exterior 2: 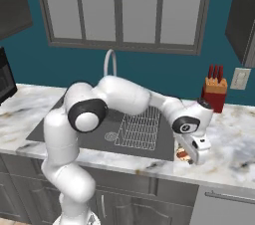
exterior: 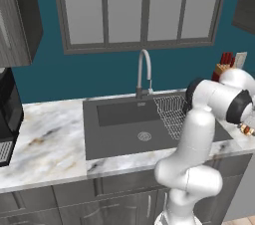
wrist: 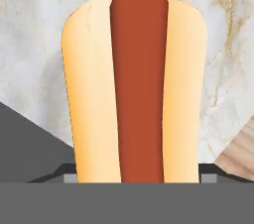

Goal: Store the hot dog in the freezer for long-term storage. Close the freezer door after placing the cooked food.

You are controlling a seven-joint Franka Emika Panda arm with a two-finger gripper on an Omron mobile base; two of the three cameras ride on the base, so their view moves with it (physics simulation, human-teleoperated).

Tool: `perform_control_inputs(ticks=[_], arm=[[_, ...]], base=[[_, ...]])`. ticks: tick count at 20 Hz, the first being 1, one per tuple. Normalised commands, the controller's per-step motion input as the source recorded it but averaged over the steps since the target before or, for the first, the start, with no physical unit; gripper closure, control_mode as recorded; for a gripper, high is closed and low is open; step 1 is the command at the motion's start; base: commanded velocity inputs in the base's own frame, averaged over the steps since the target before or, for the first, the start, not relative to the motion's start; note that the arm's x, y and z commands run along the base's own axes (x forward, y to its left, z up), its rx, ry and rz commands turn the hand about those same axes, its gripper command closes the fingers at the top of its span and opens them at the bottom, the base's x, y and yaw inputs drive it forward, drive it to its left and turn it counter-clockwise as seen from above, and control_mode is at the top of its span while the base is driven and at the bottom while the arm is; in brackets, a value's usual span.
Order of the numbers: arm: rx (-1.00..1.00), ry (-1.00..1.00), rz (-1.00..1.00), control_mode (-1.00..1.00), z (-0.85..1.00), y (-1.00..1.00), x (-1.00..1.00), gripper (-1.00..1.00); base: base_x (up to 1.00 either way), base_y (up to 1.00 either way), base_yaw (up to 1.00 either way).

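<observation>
The hot dog (wrist: 139, 84), a tan bun with an orange-red sausage along it, lies lengthwise between my fingertips (wrist: 69, 177) in the hand view. Both tips press against the bun's sides with no gap. My gripper (exterior 2: 188, 159) points down at the marble counter (exterior 2: 234, 144) just right of the sink, near the front edge, shut on the hot dog (exterior 2: 183, 156). The arm reaches right across the sink. At the right edge of the left base view a bit of the hot dog (exterior: 247, 129) peeks out below the wrist. The freezer and the freezer door are out of view.
A dark sink (exterior: 114, 139) with a faucet (exterior: 144, 72) and a wire rack (exterior: 172, 112) lies left of the gripper. A red knife block (exterior 2: 215, 94) stands at the back wall behind it. A black appliance (exterior: 7, 114) sits far left. The counter's front edge is close.
</observation>
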Motion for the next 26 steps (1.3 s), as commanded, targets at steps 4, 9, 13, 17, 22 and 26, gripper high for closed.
perform_control_inputs(ticks=[4, 9, 13, 17, 22, 26], arm=[[0.0, -0.02, -0.28, -1.0, 0.01, 1.0, -0.02, 1.0], [0.0, 0.0, -0.33, -1.0, 0.18, 1.0, 0.01, 1.0], [0.01, 0.03, -0.18, -1.0, 0.65, 1.0, 0.18, 1.0], [0.03, 0.15, 0.07, -1.0, 0.88, 0.96, 0.0, 1.0], [0.0, 0.18, 0.27, -1.0, 0.54, 1.0, 0.17, 1.0], [0.0, 0.18, 0.44, -1.0, 0.17, 1.0, 0.18, 1.0]], base=[[0.0, 0.0, 0.0], [0.0, 0.0, 0.0], [0.0, 0.0, 0.0], [0.0, 0.0, 0.0], [0.0, 0.0, 0.0], [0.0, 0.0, 0.0]])
